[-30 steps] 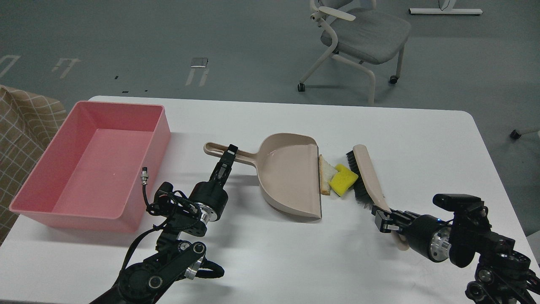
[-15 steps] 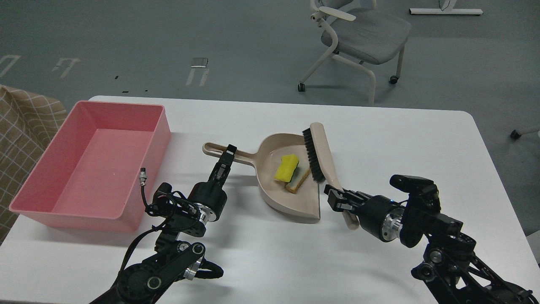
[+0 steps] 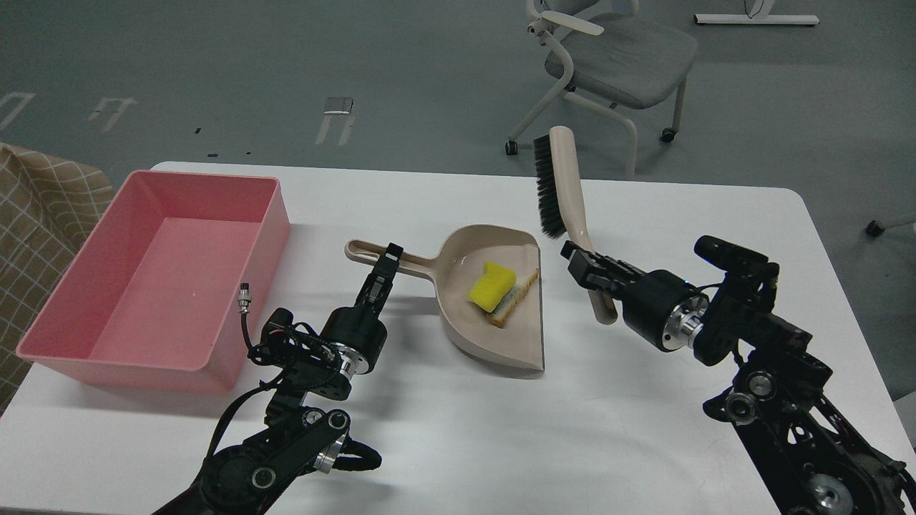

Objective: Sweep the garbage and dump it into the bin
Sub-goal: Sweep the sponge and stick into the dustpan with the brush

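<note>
Both pieces of garbage now lie inside the beige dustpan (image 3: 494,300): the yellow sponge block (image 3: 490,286) sits on top of the bread slice (image 3: 517,299), which leans toward the pan's open right edge. Sweeping looks finished, and the step in hand is the changeover from sweeping to dumping. The left gripper (image 3: 390,259) has its fingers closed around the dustpan's handle, near where it meets the pan, with the arm reaching up from the near left edge and the pan resting flat on the white tabletop (image 3: 680,229). The right gripper (image 3: 583,266) has its fingers clamped on the handle of the brush (image 3: 562,193), which is raised clear of the tabletop and stands nearly upright, bristles facing left, to the right of the pan and apart from it. The pink bin (image 3: 57,315) stands at the far left, well apart from the pan, and is empty. The next move, as I judge it, calls for the left arm to lift the pan, keeping its open lip level or slightly raised (the bread is close to that lip and could slide out), carry it left over the bin's right wall, and then tip it so both pieces drop in.
</note>
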`<state>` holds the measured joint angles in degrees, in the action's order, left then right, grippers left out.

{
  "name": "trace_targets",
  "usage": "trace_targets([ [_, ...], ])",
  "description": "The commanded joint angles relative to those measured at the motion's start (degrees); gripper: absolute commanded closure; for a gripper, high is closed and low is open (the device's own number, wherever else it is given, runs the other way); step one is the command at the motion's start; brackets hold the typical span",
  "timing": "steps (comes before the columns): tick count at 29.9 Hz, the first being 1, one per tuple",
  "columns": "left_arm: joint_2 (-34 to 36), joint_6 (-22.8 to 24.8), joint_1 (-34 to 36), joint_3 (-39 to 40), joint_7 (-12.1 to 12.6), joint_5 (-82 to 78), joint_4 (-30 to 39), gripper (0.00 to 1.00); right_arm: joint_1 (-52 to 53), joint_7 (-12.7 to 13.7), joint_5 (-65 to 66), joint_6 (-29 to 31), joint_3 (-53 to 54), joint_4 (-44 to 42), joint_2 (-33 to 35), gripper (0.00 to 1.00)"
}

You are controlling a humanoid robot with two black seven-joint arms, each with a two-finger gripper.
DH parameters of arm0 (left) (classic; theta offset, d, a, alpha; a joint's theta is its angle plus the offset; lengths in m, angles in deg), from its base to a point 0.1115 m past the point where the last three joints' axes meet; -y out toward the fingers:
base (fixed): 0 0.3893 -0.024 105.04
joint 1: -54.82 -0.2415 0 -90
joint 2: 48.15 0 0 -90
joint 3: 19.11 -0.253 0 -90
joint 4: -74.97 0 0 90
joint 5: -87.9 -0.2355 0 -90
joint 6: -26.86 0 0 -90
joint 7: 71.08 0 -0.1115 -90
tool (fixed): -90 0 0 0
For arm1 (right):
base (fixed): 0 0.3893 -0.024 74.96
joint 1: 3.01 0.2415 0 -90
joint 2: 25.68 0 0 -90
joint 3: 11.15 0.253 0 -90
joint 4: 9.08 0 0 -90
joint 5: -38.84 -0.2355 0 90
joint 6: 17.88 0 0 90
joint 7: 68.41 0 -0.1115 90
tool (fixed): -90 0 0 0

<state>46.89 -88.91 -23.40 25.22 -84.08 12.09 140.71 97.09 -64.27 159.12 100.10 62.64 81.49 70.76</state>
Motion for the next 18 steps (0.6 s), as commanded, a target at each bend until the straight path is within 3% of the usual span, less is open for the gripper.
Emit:
trace_targets([
  [1,-0.1,0.0,0.2,0.1,0.2,0.1,0.0,1.0,-0.3,-0.2,-1.9,0.0,1.5,0.0,3.8,0.91],
  [10,0.0,0.5,0.4,0.7,0.4,2.1,0.0,1.0,-3.7,-0.7,-6.5,0.0,5.5,0.0,10.6,0.9],
  [18,0.1,0.5,2.2,1.1,0.4,9.1,0.4,1.0,-5.5,-1.3,-8.5,0.0,8.3,0.0,12.6,0.9],
])
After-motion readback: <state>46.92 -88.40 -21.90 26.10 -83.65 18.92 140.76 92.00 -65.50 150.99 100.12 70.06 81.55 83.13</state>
